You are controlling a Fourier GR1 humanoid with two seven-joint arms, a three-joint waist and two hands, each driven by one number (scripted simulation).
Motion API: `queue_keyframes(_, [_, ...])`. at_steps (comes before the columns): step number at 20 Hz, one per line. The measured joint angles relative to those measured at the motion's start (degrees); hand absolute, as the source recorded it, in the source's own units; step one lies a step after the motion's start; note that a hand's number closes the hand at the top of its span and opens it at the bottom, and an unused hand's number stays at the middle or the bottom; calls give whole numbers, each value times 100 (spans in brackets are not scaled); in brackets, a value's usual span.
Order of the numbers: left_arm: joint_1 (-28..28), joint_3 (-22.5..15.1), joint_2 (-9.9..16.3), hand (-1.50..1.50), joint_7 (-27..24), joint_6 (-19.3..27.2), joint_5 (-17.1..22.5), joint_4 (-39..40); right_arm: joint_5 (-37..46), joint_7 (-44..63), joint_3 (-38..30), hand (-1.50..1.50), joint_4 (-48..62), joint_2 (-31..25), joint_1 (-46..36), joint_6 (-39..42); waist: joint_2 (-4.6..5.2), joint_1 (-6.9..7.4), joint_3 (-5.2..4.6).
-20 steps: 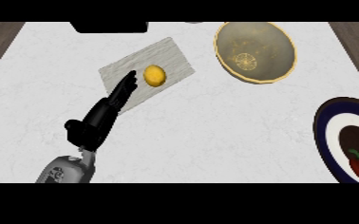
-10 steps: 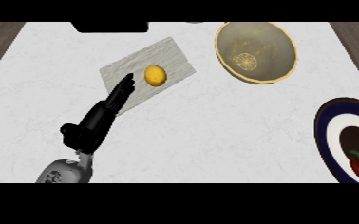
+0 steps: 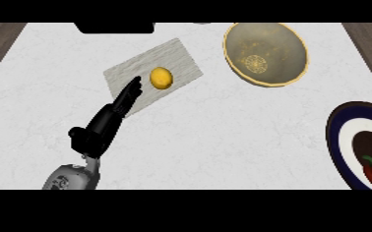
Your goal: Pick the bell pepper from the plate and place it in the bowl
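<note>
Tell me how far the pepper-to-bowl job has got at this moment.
Nothing looks done yet: the bowl holds no pepper, and a red item, apparently the bell pepper, sits on the dark plate at the right edge. In hand: nothing; the left hand stretches with straight fingers toward a yellow fruit on the grey mat. The right hand is out of view. Grasp, carry and placement remain.

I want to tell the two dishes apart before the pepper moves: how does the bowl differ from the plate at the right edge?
The bowl is olive-gold with a tan rim; the plate is dark blue with a white ring. The bowl sits at the counter's far side, its far rim cut off by the view's top edge, while the plate is cut off by the view's right edge. The bowl holds nothing, while the plate carries a dark red item. Both are round and rest on the white counter.
</note>
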Motion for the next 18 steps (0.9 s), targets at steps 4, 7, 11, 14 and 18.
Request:
queue_keyframes(4, [-10,188,8,0,110,-172,67,-131,298,-333,-39,-150,428,68,-132,-87,1,6,2])
queue_keyframes(7, [84,169,-70,0,90,-223,-45,-189,516,-506,-42,-150,661,178,-248,-153,0,8,0])
queue_keyframes(11, [1,205,-200,0,126,-209,-168,-161,694,-760,-10,150,1027,360,-452,-283,2,9,0])
queue_keyframes(14, [11,242,-228,0,186,-253,-164,-193,794,-1104,33,150,1286,416,-652,-510,0,15,-7])
queue_keyframes(18, [114,287,-232,0,195,-335,-201,-282,944,-1288,-6,150,1384,558,-785,-805,-3,10,-12])
